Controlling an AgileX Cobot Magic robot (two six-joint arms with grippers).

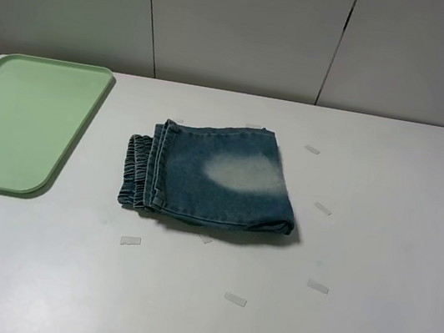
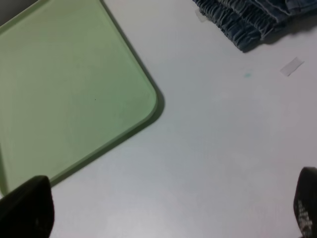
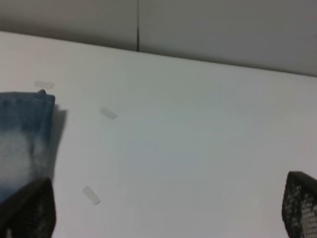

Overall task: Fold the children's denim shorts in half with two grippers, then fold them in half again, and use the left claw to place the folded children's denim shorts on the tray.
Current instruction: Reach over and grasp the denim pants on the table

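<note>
- You have the denim shorts [image 1: 212, 178] lying folded in a flat, roughly square stack at the middle of the white table [image 1: 379, 242]
- Their gathered elastic waistband faces left, with several layered edges stacked beside it, and a pale bleached oval shows on the top face
- The shorts rest on the table itself, not on the tray, and nothing is touching them
- The light-green tray [image 1: 72, 151] sits at the left side of the table, toward the far edge; a strip of bare table separates its right rim from the waistband
- Your left gripper [image 2: 166, 210] hangs over bare table near the tray's rounded near corner, its black fingers [image 2: 29, 208] spread wide and holding nothing; its wrist camera catches the waistband end of the shorts [image 2: 247, 22] and the tray [image 2: 74, 84]
- Your right gripper [image 3: 163, 208] is released too, fingers [image 3: 297, 203] far apart with only table between them, and the right edge of the shorts [image 3: 22, 134] lies off to one side of it
- Neither arm appears in the high view
- Small strips of clear tape [image 1: 131, 241] lie scattered on the table around the shorts, near, right and far of them
- Pale wall panels with dark seams stand behind the far edge of the table
</note>
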